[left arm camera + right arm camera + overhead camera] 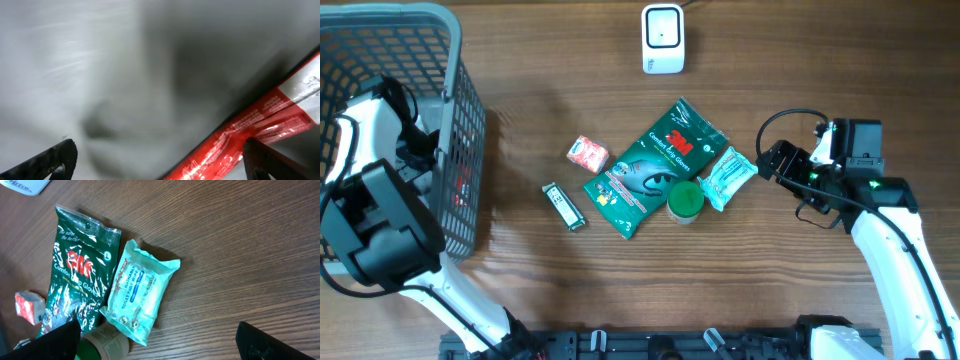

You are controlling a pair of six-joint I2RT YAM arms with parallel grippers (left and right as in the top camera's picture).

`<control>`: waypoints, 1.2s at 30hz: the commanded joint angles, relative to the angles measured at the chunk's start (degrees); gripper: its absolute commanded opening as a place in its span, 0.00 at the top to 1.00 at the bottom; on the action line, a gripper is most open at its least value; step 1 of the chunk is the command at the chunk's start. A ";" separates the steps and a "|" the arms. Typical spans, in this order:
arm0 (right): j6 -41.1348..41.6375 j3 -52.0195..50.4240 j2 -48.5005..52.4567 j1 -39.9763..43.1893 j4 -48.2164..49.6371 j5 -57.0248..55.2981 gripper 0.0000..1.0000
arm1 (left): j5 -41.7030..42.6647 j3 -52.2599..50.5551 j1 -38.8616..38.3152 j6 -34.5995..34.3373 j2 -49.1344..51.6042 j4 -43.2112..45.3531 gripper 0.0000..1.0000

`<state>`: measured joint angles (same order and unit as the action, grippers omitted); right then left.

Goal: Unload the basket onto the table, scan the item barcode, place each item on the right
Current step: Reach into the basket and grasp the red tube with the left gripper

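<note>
Wipes [730,177]: flat on the table [820,60], at the right edge of the pile, against the gloves pack [660,165] and just beside the green-lidded jar [684,200]. Probably not the item to scan, the red packet in the basket being nearer a gripper. Long axis diagonal in the overhead view, upper end aimed at the right gripper [772,162], lower end at the jar. Right gripper just beside that upper end, not touching, jaws spread wide, nothing held. From the right wrist: pack ahead and a little left of centre, label up, no barcode to be made out. Far nearer to it than the left gripper [160,167], down inside the basket [460,90], well apart from the pile, likewise spread wide and empty. Scanner [662,38] at the far edge of the table, beyond the gloves pack, well apart from the wipes. Basket contents: a red packet [260,120] just ahead of the left fingers, not gripped; the rest blurred or hidden. Next move, at a guess: the left gripper at work in the basket, the right one keeping still.
</note>
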<state>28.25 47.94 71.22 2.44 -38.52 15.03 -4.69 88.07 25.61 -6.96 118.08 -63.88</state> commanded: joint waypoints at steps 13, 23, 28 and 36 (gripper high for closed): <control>0.39 0.35 0.57 0.02 0.33 -0.13 0.01 | 2.29 -0.85 1.55 -14.05 2.36 0.87 0.00; 0.42 0.35 0.57 0.02 0.61 -0.11 0.00 | -0.07 -0.72 1.90 -18.43 -7.34 1.97 0.00; 0.42 0.35 0.57 0.02 0.50 -0.11 0.00 | 0.66 -1.07 1.14 -18.86 -9.05 2.86 0.00; 0.42 0.35 0.57 0.02 0.50 -0.11 0.00 | 3.80 -1.99 -0.26 -12.52 -1.77 3.17 0.00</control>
<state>28.25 47.94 71.22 2.44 -38.15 15.00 -2.83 86.65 25.41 -22.50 113.75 -60.80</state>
